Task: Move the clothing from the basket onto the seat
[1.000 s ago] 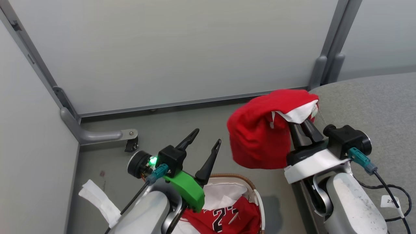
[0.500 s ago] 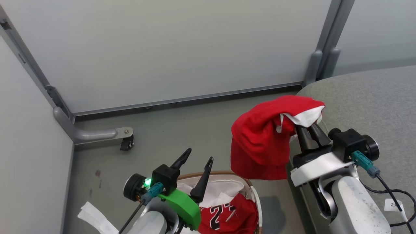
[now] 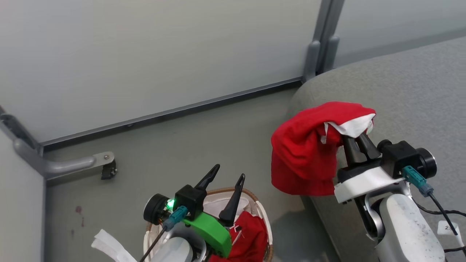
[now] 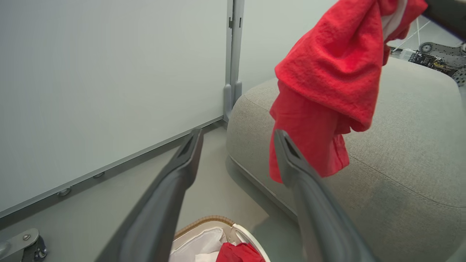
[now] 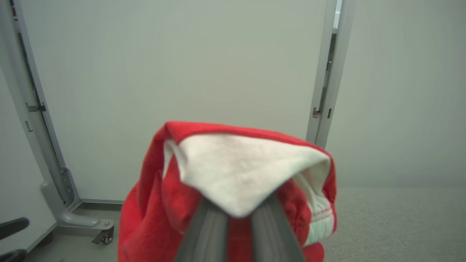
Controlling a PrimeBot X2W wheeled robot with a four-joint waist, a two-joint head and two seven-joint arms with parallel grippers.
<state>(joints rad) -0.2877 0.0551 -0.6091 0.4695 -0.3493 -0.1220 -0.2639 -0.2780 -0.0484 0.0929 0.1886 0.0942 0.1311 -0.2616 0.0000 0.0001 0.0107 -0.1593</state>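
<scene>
Right fingers: on your right gripper (image 3: 356, 142) they stand narrow, nearly together, pinched on the red garment (image 3: 305, 153). The right wrist view shows both dark fingers (image 5: 205, 233) running up under a white fold of the fabric, tips hidden.
Left fingers: your left gripper (image 3: 230, 171) is spread wide, nothing between the fingers and nothing touching them. It stands over the basket (image 3: 265, 225), tips pointing up and away.
Held piece: the red garment is bunched and draped over the right fingertips. It hangs in the air by the seat's rounded edge. From the left wrist view you cannot tell whether the lower hem (image 4: 309, 160) brushes the cushion.
Basket: it sits on the floor just beside the seat. More red clothing (image 3: 251, 233) lies inside against the white liner (image 3: 218, 203).
Seat: the seat (image 3: 400, 91) is grey woven fabric with a stitched seam along its side (image 4: 400, 182).
Floor: the floor (image 3: 182, 145) is smooth grey, with small dark red marks at the far left.
Room: pale partition panels (image 3: 145, 54) on grey posts. One foot bracket with a caster (image 3: 105, 167) stands at the left.
</scene>
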